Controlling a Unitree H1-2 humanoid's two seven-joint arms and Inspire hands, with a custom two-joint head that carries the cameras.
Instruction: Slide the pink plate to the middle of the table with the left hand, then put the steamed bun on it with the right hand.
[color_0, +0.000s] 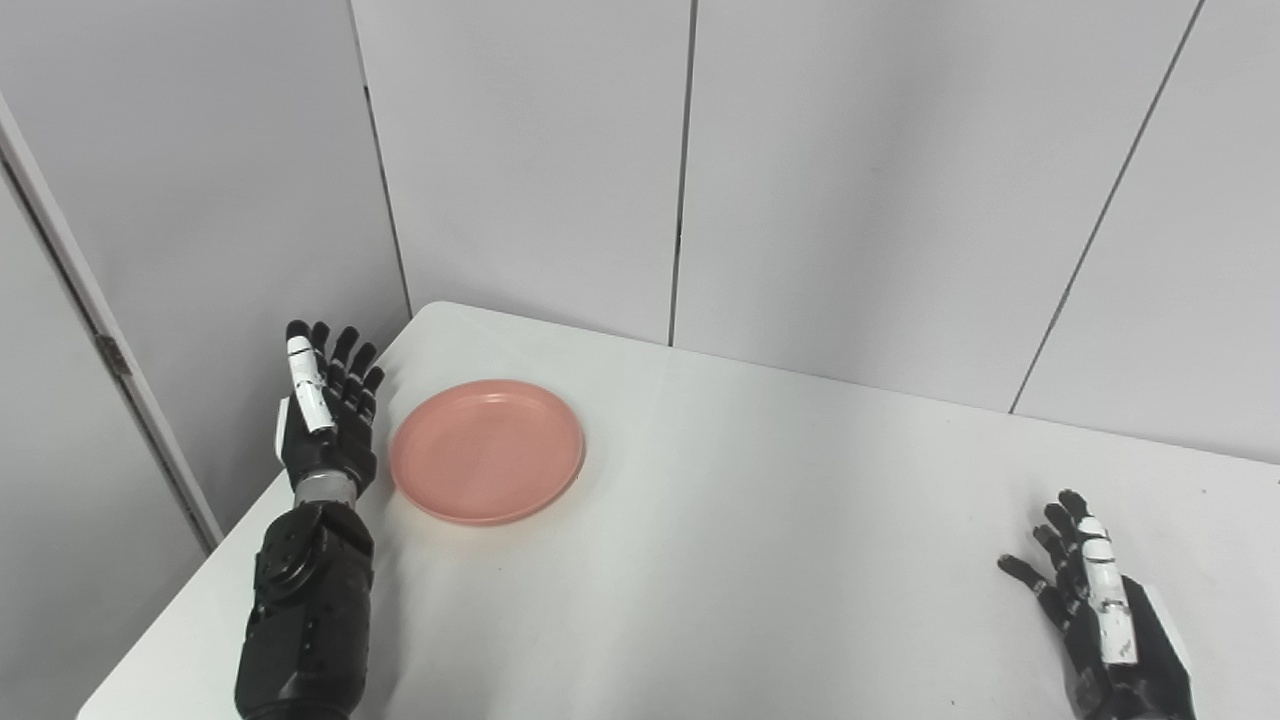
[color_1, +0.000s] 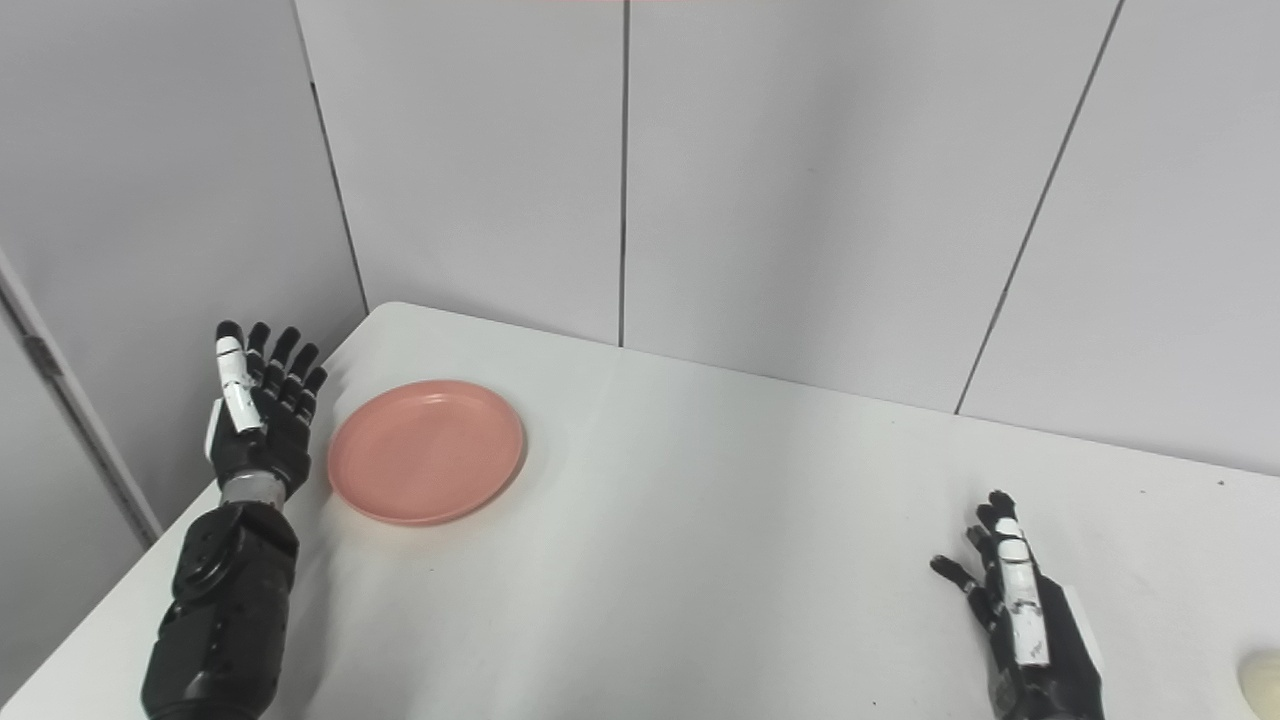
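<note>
At the desk's (color_0: 760, 560) far left corner in the left eye view, the empty pink plate (color_0: 487, 451) lies just beside the left hand (color_0: 325, 415), whose fingers are spread and hold nothing; a push that catches only the rim could, I judge, tip or spin it toward the nearby edge. In the right eye view, the right hand (color_1: 1020, 610) rests spread and empty, with the steamed bun (color_1: 1260, 680) barely showing at the frame's edge, so a reach for it may go half-blind.

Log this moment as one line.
left hand: open beside pink plate | right hand: open, idle | steamed bun: far right
</note>
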